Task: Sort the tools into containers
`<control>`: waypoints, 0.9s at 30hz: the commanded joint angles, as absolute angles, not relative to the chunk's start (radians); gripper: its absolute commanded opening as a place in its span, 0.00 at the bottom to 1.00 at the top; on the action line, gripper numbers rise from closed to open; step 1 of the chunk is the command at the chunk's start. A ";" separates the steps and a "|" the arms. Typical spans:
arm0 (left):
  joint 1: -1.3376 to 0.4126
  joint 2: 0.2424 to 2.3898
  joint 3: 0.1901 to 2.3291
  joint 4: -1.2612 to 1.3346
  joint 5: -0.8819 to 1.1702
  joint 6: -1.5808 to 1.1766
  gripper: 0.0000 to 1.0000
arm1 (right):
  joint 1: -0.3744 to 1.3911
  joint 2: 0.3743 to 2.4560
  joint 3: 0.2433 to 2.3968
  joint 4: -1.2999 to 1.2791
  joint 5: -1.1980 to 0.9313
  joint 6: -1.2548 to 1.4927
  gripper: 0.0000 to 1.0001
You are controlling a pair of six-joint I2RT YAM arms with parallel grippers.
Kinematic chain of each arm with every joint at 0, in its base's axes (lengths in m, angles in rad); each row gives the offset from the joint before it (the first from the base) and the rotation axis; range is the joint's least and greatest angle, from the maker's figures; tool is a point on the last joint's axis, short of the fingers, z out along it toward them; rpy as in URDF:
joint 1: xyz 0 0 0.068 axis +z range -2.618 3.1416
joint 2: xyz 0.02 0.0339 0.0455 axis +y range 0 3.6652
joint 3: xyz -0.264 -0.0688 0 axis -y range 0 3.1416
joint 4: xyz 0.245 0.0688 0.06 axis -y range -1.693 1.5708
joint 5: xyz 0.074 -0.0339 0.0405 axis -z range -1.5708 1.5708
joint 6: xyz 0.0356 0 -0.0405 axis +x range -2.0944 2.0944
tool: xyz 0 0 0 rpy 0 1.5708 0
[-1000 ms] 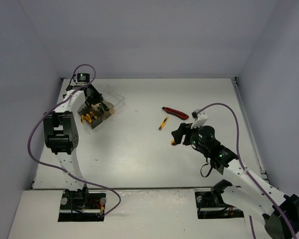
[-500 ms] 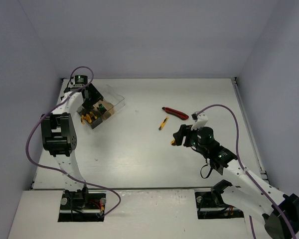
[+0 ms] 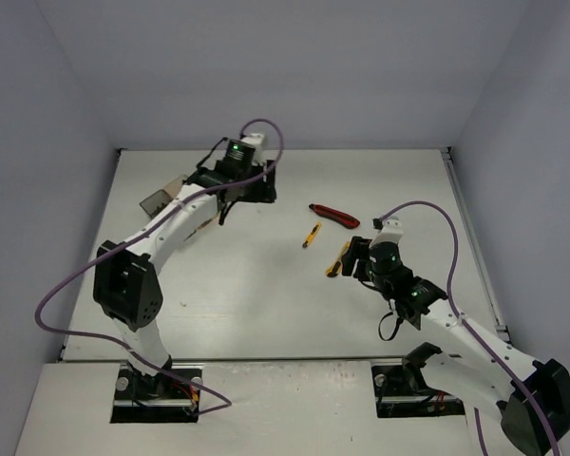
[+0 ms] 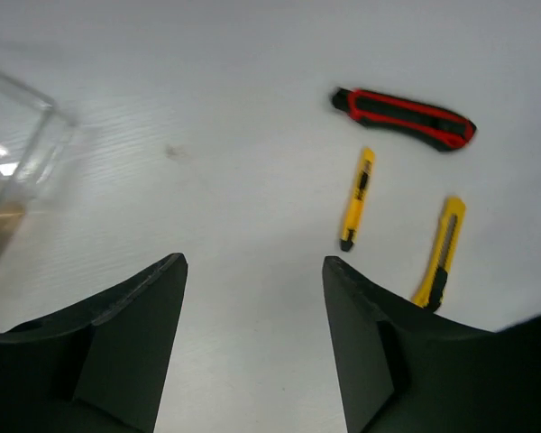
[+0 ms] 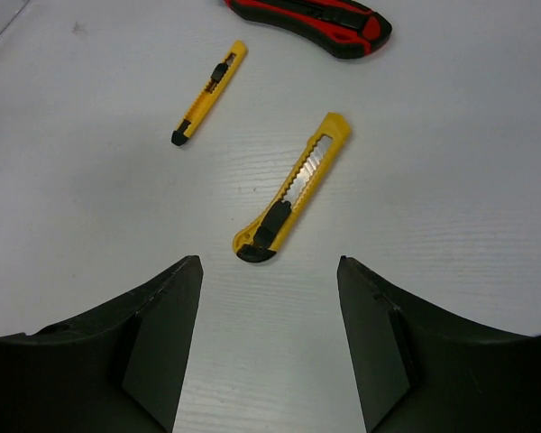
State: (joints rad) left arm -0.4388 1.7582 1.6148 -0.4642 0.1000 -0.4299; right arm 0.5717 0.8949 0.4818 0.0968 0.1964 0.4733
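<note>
The overhead view alone showed both arms whole and the row of bins at the far left of the white worktop [image 3: 266,304]. Only the smoky grey bin [image 3: 155,200] was plain there, the rest lying behind the left arm. The left wrist view added a blurred corner of the clear plastic bin [image 4: 27,135] at its left edge, which the right wrist view only just reached.

Three tools lay loose on the worktop, right of centre and well apart from the bins. The red-and-black utility knife [image 3: 334,217] lay farthest back, the slim yellow tool with a black tip [image 3: 312,235] just in front of it, and the yellow snap-blade utility knife [image 5: 293,194] nearest. From overhead the right claw [image 3: 356,258] hid only a small part of that last knife. The right wrist view showed it entire, lying flat, its black end just ahead of the gap between the fingertips.

I found the left claw [image 3: 258,187] stretched toward the worktop's far middle, jaws apart and empty. The right claw was low over the snap-blade knife, tilted forward, jaws likewise spread, gripping nothing.
</note>
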 commanded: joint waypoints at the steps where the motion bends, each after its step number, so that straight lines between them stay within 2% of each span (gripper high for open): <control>1: -0.574 1.810 1.684 -0.494 0.083 -0.272 0.58 | 0.562 0.918 0.504 0.110 0.252 0.522 0.59; 9: -0.708 2.003 1.819 -0.540 0.030 -0.202 0.58 | 0.557 0.917 0.490 0.091 0.232 0.547 0.58; 27: -0.736 2.259 2.000 -0.552 0.042 -0.249 0.58 | 0.546 0.925 0.481 0.084 0.177 0.539 0.58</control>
